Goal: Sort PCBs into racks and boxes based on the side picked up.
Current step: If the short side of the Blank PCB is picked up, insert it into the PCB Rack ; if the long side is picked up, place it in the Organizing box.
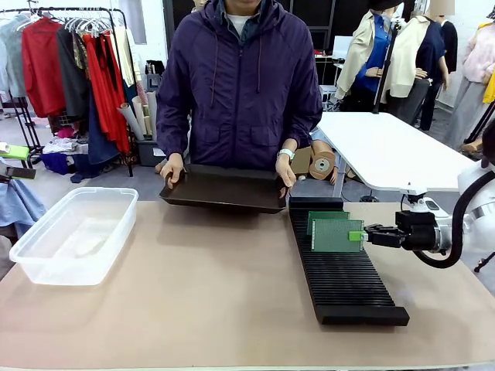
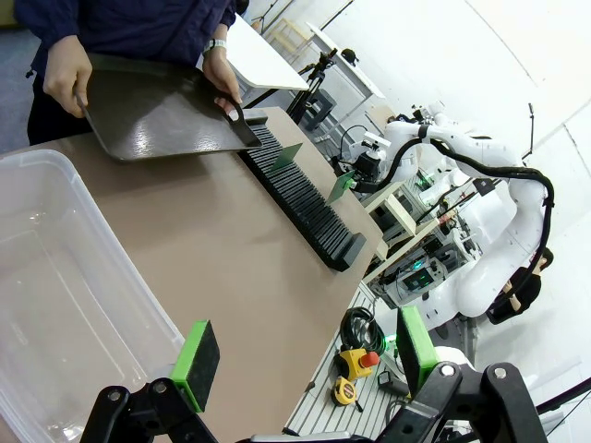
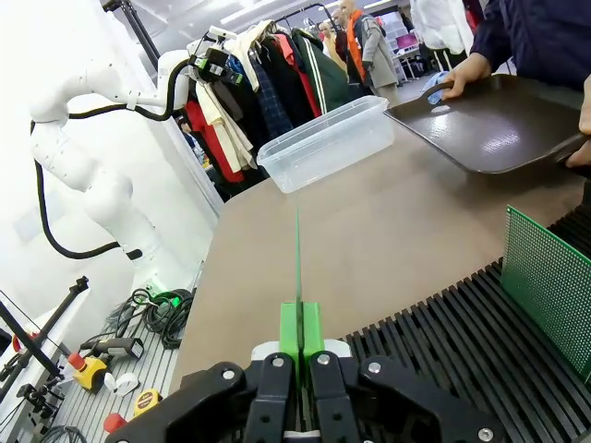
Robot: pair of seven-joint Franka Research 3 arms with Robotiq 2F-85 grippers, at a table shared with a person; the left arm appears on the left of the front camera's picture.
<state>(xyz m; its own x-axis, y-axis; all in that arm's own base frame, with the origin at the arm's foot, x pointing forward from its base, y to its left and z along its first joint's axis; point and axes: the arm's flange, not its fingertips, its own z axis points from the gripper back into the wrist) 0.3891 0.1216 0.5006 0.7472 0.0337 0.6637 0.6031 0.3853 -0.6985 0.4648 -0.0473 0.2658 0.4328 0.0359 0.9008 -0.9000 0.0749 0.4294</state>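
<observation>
The right gripper (image 1: pixel 363 235), jaws clenched on 1 thin green circuit board (image 1: pixel 337 236) above the long black slotted rack (image 1: pixel 344 270) near the desk's right edge, risks missing a slot — any tilt jams it. The left gripper (image 2: pixel 300 355) is released.

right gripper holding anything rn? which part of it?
Yes: the right gripper pinches a PCB by its edge, upright over the rack. The left gripper is open, holding nothing.

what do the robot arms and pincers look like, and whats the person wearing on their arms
Both arms are glossy white with rounded joints; a black cable loops along the right arm. Each pincer is black with bright green pads: the right pincer, the left pincer. The person wears long dark purple jacket sleeves and a pale wristwatch.
</observation>
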